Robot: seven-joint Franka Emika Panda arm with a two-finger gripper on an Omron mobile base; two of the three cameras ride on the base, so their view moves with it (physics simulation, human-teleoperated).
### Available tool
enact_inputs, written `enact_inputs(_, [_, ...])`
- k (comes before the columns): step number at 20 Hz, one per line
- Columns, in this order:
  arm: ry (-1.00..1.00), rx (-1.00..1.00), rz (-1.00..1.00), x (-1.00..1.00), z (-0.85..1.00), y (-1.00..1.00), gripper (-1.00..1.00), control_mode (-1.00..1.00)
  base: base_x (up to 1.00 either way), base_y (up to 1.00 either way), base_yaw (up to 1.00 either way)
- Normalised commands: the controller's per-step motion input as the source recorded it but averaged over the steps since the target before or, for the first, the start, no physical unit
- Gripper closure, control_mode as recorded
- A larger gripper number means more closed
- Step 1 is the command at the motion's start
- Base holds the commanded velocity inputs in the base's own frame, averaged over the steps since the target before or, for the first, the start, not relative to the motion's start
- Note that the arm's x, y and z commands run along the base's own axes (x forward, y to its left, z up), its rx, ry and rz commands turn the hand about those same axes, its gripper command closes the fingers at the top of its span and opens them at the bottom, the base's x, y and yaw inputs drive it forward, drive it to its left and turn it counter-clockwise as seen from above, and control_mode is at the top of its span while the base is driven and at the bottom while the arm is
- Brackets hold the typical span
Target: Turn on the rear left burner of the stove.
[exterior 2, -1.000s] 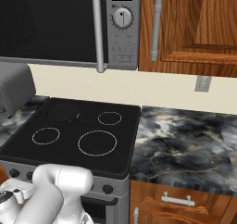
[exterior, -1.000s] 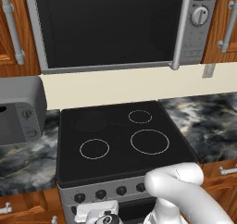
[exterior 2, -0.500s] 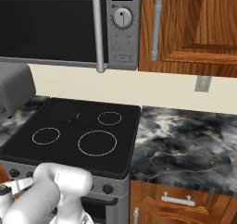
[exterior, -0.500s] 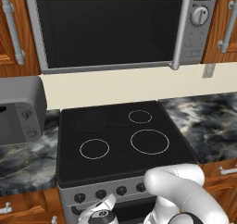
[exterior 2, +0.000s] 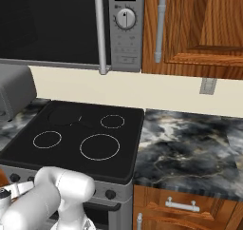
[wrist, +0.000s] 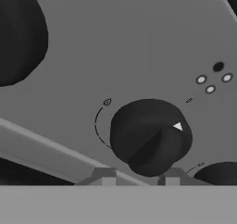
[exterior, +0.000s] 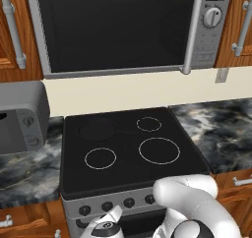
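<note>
The microwave (exterior: pixel 123 30) hangs above the stove (exterior: pixel 128 153), with wooden cabinets (exterior 2: pixel 199 29) to either side, and a cream wall strip runs open between its lower edge and the cooktop. The stove's black glass sits level with the marbled worktop (exterior 2: pixel 190 153), which spreads bare to the right of the glass edge; on the left a grey box-like appliance (exterior: pixel 19 116) stands just beside the stove's left rim. The rear left burner (exterior: pixel 97 129) is covered by a black pan near the back left corner of the glass, behind the front left white ring (exterior: pixel 100 158) and beside the small rear right ring (exterior: pixel 148 124); the large white ring (exterior: pixel 159 150) lies at front right. Nothing else stands on the glass, so the rest of the top is free.

Below the front rim runs the grey panel with its row of small black knobs (exterior: pixel 129 202). The arm's white elbow covers the panel's right end, and the hand sits low in front of the panel's left part.

In the hand view the pincer (wrist: pixel 139 181) points at one knob (wrist: pixel 150 135), its two tips low at either side of the knob's lower edge and slightly apart, close up to it; whether they press on it I cannot tell. Another knob (wrist: pixel 18 35) lies well apart at the upper left, and a third (wrist: pixel 220 172) just beside at the lower right.
</note>
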Motion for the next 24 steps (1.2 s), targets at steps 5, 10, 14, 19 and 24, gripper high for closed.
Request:
enact_inputs(5, [0.12, -0.65, 0.23, 0.02, 0.12, 0.17, 1.0, -1.0, 0.0, 0.0, 0.0])
enact_inputs(10, [0.18, -0.85, 0.14, 0.0, 0.02, 0.25, 1.0, -1.0, 0.0, 0.0, 0.0])
enact_inputs(14, [0.0, -0.77, 0.17, -0.05, 0.02, 0.28, 1.0, -1.0, 0.0, 0.0, 0.0])
enact_inputs(19, [0.14, -0.72, 0.19, 0.0, 0.0, 0.21, 1.0, -1.0, 0.0, 0.0, 0.0])
enact_inputs(24, [0.13, -0.58, 0.22, 0.0, 0.0, 0.18, 1.0, -1.0, 0.0, 0.0, 0.0])
